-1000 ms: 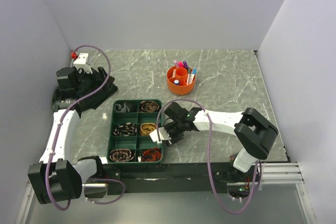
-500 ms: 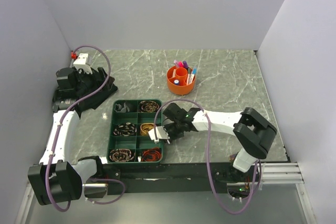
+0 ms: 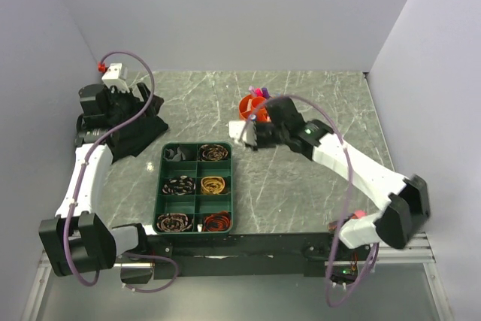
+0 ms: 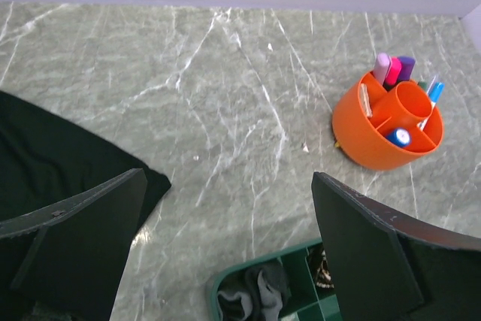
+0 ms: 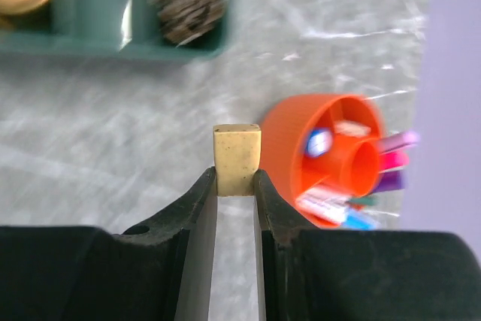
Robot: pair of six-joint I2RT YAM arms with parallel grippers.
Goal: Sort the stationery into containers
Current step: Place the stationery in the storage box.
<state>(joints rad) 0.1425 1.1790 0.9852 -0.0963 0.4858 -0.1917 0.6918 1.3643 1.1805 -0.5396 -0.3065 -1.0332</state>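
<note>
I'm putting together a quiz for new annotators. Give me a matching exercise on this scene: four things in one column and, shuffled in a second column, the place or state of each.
Things:
1. beige block
2. orange pot
3. green tray
4. black cloth

Places or states:
a. holds pens and markers
b. pinched in the right gripper
c. lies at the left side of the table
d. has coiled bands in its compartments

Pairs: 1-b, 2-a, 3-d, 4-c
</note>
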